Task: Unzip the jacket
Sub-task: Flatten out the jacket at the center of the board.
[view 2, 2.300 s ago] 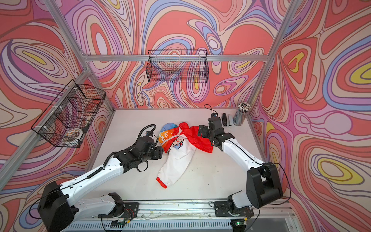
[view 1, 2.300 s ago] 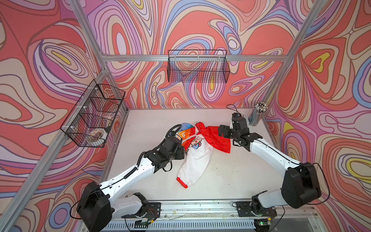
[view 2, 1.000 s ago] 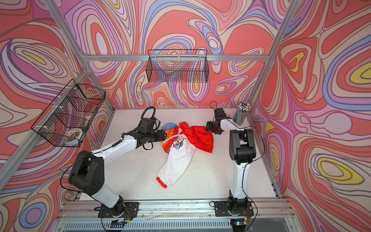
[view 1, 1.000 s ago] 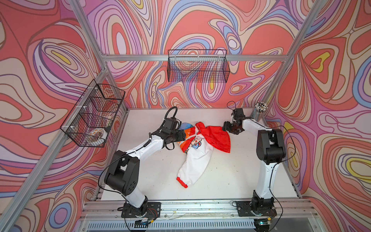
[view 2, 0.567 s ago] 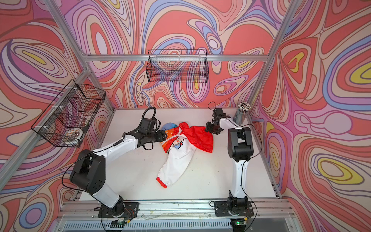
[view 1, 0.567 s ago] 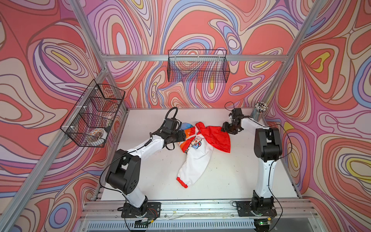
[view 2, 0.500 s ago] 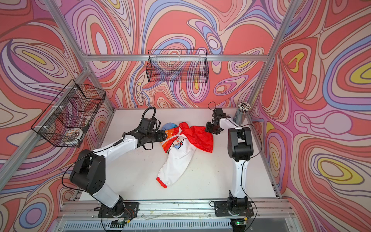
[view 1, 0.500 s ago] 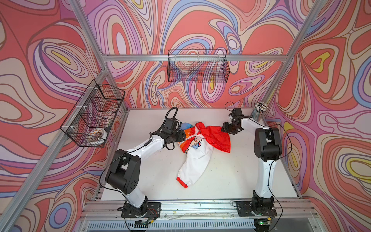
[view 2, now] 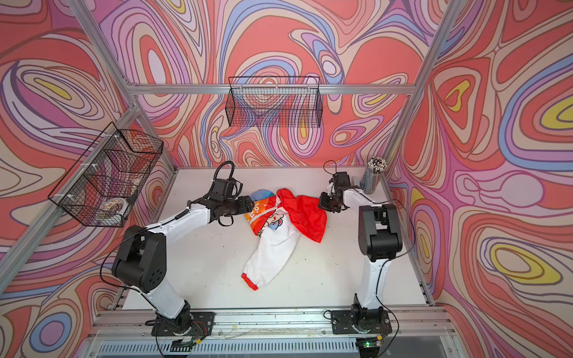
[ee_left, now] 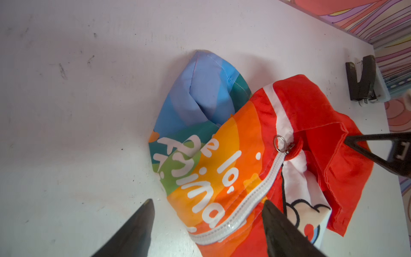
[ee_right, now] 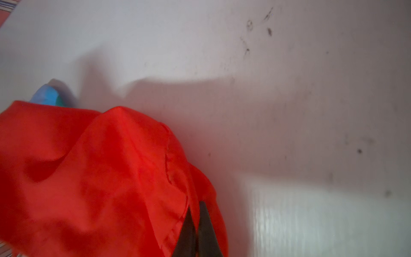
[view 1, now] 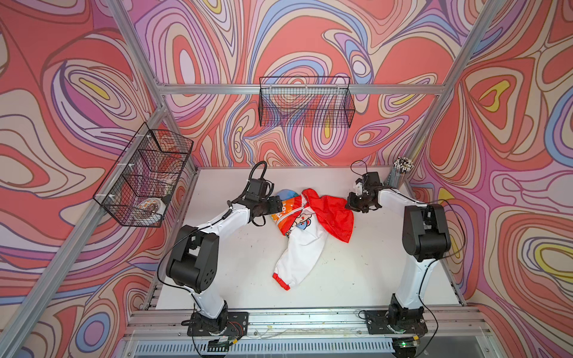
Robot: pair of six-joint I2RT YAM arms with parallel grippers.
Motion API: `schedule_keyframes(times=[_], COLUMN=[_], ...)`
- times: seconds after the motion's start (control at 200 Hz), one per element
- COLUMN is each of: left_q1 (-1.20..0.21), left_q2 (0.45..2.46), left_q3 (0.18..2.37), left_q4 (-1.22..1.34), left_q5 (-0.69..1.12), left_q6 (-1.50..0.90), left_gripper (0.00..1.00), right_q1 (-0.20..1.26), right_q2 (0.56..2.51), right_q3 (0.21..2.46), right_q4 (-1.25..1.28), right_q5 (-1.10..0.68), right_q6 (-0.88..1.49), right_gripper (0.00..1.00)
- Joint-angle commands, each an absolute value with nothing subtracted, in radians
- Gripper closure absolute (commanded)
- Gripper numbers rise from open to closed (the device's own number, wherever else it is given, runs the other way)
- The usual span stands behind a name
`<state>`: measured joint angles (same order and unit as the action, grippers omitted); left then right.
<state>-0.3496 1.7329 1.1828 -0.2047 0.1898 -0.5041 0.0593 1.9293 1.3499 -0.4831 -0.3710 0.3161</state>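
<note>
Since half a second ago, the left gripper [view 1: 277, 205] has been spread slightly wider. The jacket [view 1: 305, 248] has stayed crumpled at the far middle of the table [view 1: 235, 272]. The right gripper [view 1: 349, 203] has been closed from wide apart onto the edge of the red hood [view 1: 334, 214].

The left arm is raised at the elbow and reached toward the far right. Its fingers [ee_left: 142, 222] are held spread astride the rainbow half, one by the closed white zipper [ee_left: 251, 195]. The right arm is stood upright, its forearm bent toward the far left. Its fingers [ee_right: 205, 224] are pressed together, pinching hood fabric.
</note>
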Motion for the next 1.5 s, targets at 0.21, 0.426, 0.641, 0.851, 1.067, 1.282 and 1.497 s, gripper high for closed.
schedule_keyframes(times=[0.21,0.426,0.641,0.851,1.067,1.282,1.497], left_q1=[-0.349,-0.348,-0.349,-0.348,-0.348,-0.349,-0.349], left_q2=[1.842,1.920,1.971,1.858,1.517,1.262,1.146], left_q3=[1.266,1.315,1.359,1.358,1.279,1.338,1.436], left_q4=[-0.237,-0.258,-0.292,-0.320,-0.345,-0.477,-0.591], left_q5=[0.201,0.183,0.196,0.187,0.056,-0.067,-0.078], left_q6=[-0.449,-0.427,-0.429,-0.435,-0.443,-0.364,-0.290], left_gripper=[0.22,0.22,0.43,1.00,1.00,1.00,1.00], right_q1=[0.057,0.056,0.056,0.056,0.057,0.056,0.056], right_q2=[1.713,1.695,1.686,1.610,1.483,1.414,1.407], right_q3=[1.201,1.196,1.206,1.238,1.338,1.504,1.657], right_q4=[-0.403,-0.411,-0.417,-0.423,-0.496,-0.565,-0.616], right_q5=[-0.409,-0.430,-0.443,-0.389,-0.178,-0.044,-0.044], right_q6=[0.350,0.349,0.352,0.362,0.354,0.343,0.342], right_gripper=[1.00,1.00,1.00,1.00,1.00,1.00,1.00])
